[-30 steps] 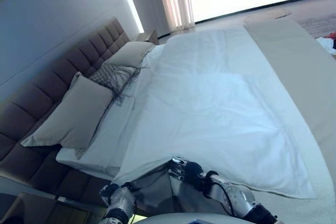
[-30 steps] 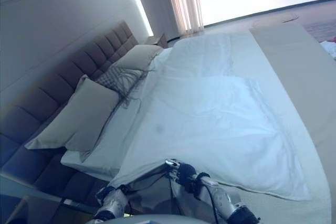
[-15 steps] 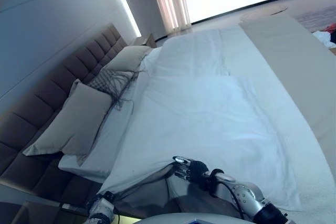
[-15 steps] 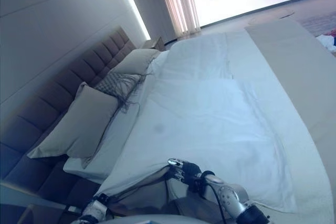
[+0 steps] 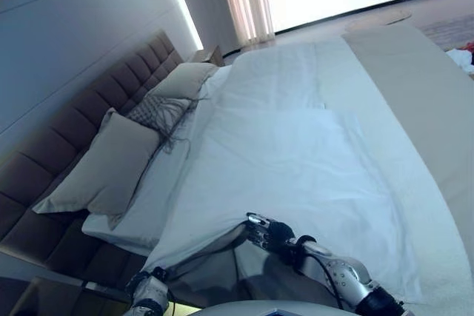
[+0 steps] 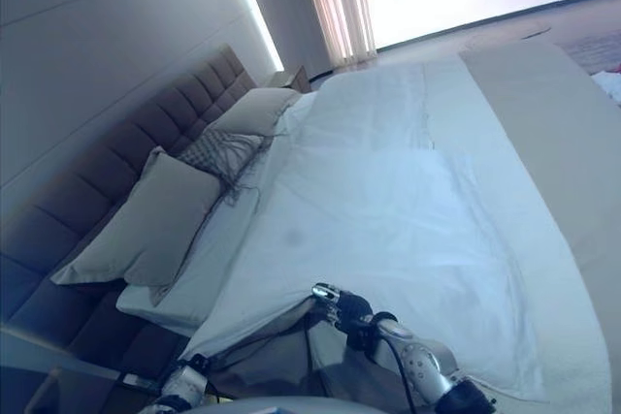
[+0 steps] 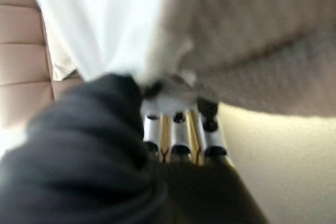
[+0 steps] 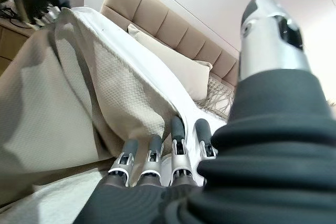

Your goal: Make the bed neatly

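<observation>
duvet [image 5: 296, 160] spread over bed, near edge lifted | left hand [image 5: 150, 291] pinches that hem, right hand [image 5: 268, 233] open at it | advice: pull evenly toward pillows [image 5: 111, 164], keep hem taut and level

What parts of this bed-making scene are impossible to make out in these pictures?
- Left hand: cut off by the head views' bottom edge; in its wrist view the duvet edge covers the fingertips.
- Underside of the lifted duvet: in shadow in the head views.
- Bedside table by the headboard: too small to tell what is on it.
- Patterned cushion: partly behind the near pillow.
- Right hand: its fingers reach under the duvet edge.
</observation>
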